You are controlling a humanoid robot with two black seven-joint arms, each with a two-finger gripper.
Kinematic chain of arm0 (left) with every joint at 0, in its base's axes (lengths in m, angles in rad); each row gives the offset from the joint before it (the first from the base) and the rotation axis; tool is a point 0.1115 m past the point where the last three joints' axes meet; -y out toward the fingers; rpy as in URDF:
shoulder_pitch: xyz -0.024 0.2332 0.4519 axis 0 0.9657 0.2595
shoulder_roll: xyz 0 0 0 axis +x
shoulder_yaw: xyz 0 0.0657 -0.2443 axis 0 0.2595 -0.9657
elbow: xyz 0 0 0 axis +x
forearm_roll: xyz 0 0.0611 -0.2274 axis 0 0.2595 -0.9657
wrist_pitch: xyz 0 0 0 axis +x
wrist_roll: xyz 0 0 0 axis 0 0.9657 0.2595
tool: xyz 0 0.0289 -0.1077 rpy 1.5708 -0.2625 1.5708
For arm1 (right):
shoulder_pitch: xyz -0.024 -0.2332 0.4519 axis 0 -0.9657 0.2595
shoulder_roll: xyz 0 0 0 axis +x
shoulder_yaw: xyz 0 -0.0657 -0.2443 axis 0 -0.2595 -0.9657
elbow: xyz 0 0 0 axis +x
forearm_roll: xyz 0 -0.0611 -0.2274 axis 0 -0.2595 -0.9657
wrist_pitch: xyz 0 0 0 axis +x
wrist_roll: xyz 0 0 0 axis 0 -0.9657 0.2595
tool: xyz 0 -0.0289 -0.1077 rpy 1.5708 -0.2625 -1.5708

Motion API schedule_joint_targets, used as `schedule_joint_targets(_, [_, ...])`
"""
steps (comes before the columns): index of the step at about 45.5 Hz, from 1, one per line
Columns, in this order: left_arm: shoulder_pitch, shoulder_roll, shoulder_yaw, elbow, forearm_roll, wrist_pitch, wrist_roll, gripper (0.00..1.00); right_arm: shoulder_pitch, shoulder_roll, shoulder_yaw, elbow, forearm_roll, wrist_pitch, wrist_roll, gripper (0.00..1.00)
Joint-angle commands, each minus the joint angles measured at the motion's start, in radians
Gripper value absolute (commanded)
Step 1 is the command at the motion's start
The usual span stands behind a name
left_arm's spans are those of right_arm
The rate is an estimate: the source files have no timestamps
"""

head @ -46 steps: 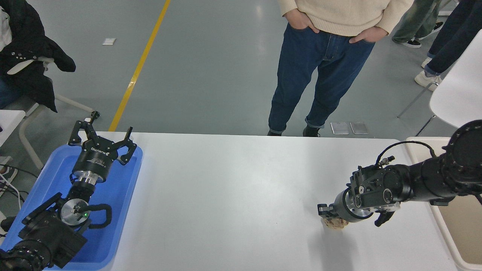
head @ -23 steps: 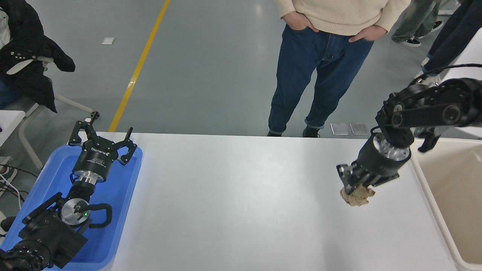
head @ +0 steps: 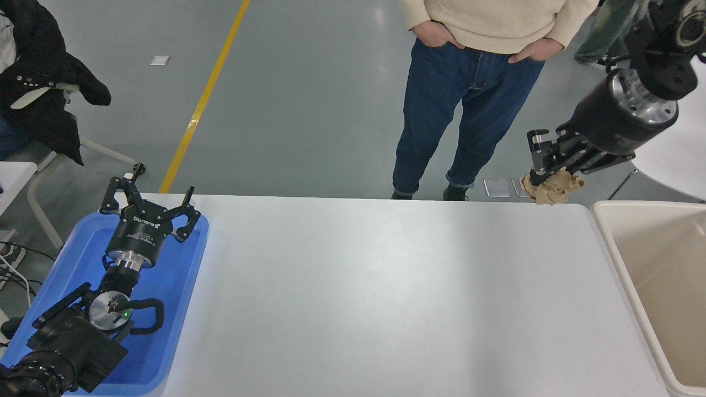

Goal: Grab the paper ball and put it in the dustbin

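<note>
We see the right claw (head: 543, 175) raised high above the bench (head: 386, 298), at about 2 o'clock in the view, with its arm entering from the upper right corner. Its fingers (head: 536, 151) are pinched on the paper ball (head: 551, 187), which hangs directly beneath the fingertips, touching them, and clear of the bench surface. In the picture the ball sits just past the bench's far edge, near its far right corner.

The dustbin (head: 606, 237) stands at the right end of the bench, at about 4 o'clock in the view; from the ball it lies toward 4 o'clock. We see only its cream rim and tan inner walls.

The left claw (head: 149, 207) is parked at about 8 o'clock, over a blue tray (head: 182, 286), with its fingers spread.

A person (head: 474, 82) in a cream sweater and blue jeans stands at the far side of the bench, at about 1 o'clock, hands in pockets.
</note>
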Motion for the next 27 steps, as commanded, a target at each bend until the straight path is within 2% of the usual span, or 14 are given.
schedule_joint_targets(1, [0.000, 0.000, 0.000, 0.000, 0.000, 0.000, 0.000, 1.00, 0.036, -0.007, -0.096, -0.007, -0.004, 0.005, -0.003, 0.00])
schedule_joint_targets(6, [0.000, 0.000, 0.000, 0.000, 0.000, 0.000, 0.000, 1.00, 0.036, -0.032, -0.216, -0.017, -0.012, 0.005, -0.001, 0.00])
schedule_joint_targets(12, [0.002, 0.000, 0.000, 0.000, 0.000, 0.000, -0.001, 1.00, 0.038, -0.122, -0.317, -0.045, -0.026, 0.005, -0.001, 0.00])
schedule_joint_targets(18, [0.002, 0.000, 0.000, 0.000, 0.000, 0.000, -0.001, 1.00, 0.033, -0.213, -0.373, -0.077, -0.095, 0.005, -0.001, 0.00])
schedule_joint_targets(27, [0.003, 0.002, 0.000, 0.000, -0.002, 0.000, -0.001, 1.00, 0.027, -0.450, -0.371, -0.151, -0.243, 0.005, -0.006, 0.00])
